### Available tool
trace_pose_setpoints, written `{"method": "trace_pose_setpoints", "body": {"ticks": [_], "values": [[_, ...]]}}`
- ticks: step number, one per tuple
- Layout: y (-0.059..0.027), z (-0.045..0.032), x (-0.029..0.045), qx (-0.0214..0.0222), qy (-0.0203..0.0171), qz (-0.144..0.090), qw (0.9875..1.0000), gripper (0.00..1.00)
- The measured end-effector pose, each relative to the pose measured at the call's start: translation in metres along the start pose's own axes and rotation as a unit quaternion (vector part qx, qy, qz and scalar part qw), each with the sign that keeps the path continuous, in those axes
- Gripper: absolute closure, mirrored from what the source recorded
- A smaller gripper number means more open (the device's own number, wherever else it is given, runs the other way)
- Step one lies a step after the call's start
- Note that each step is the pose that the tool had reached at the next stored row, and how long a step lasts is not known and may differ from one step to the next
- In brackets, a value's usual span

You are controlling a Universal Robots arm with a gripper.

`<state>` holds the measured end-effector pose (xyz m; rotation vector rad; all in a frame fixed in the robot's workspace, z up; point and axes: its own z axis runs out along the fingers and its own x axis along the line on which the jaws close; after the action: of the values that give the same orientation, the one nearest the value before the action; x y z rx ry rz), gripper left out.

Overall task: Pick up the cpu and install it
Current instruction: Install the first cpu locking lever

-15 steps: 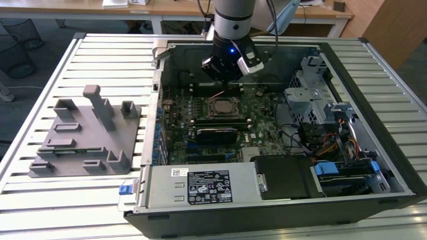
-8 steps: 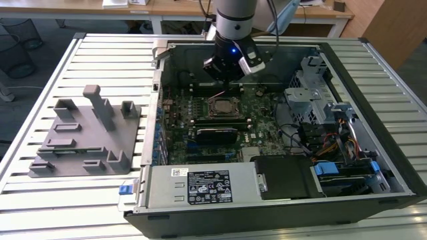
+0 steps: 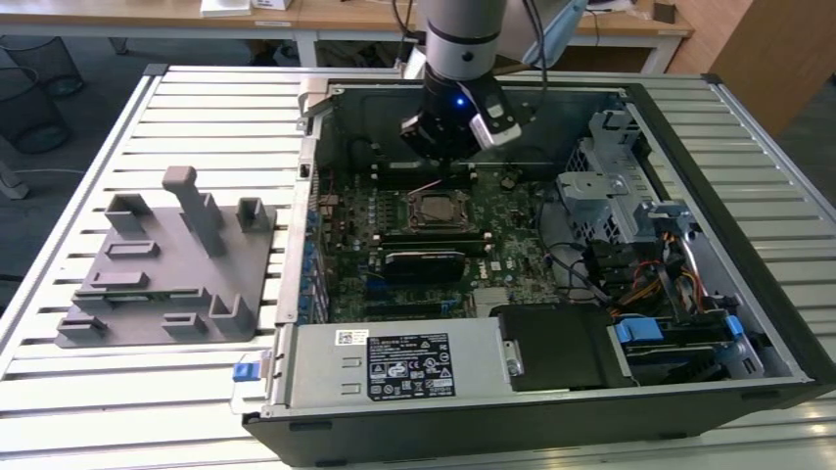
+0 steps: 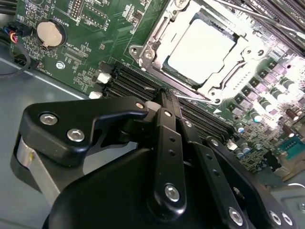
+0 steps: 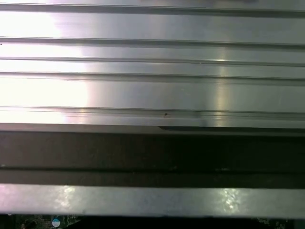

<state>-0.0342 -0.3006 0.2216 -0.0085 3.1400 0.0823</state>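
Note:
The cpu (image 4: 200, 45), a silvery-white square, lies flat inside the motherboard socket (image 4: 145, 52), whose metal frame stands open around it. In the exterior view the cpu (image 3: 433, 208) sits mid-board inside the open computer case (image 3: 770, 323). My gripper (image 4: 167, 98) hangs a little above the board, just beside the socket's edge, near the memory slots (image 4: 128, 78). Its thin black fingers (image 4: 164, 112) are pressed together with nothing between them. In the exterior view the gripper (image 3: 451, 147) hovers just behind the socket, toward the case's rear wall.
A grey plastic fixture (image 3: 170, 264) with upright posts stands on the slatted table at the exterior view's left. Inside the case are a power supply (image 3: 392, 362), a drive cage (image 3: 608, 191) with cables, and a coin battery (image 4: 50, 32). The table's aluminium slats (image 5: 152, 71) are in the first wrist view.

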Motion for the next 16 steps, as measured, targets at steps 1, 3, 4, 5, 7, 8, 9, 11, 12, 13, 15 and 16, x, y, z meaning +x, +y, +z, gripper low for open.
{"method": "trace_pose_setpoints", "body": {"ticks": [1,3,4,5,7,8,9,11,12,13,15,16], "values": [[0.0000,0.0004,-0.0006,0.0000,0.0000,0.000,1.0000,0.89],[-0.0001,0.0016,-0.0020,0.0000,0.0000,0.000,1.0000,0.89],[-0.0001,0.0023,-0.0029,0.0000,0.0000,0.000,1.0000,0.89],[-0.0002,0.0030,-0.0037,0.0000,0.0001,0.000,1.0000,0.89],[-0.0003,0.0047,-0.0048,0.0000,0.0001,0.000,1.0000,0.89],[-0.0003,0.0056,-0.0052,0.0000,0.0002,0.000,1.0000,0.89],[-0.0004,0.0064,-0.0055,0.0000,0.0002,0.000,1.0000,0.89],[-0.0005,0.0082,-0.0056,0.0000,0.0003,0.000,1.0000,0.89],[-0.0006,0.0091,-0.0057,-0.0001,0.0003,0.000,1.0000,0.89],[-0.0006,0.0100,-0.0057,-0.0001,0.0003,0.000,1.0000,0.89],[-0.0008,0.0119,-0.0058,-0.0001,0.0005,0.000,1.0000,0.89],[-0.0008,0.0127,-0.0060,0.0000,0.0006,0.000,1.0000,0.89]]}}
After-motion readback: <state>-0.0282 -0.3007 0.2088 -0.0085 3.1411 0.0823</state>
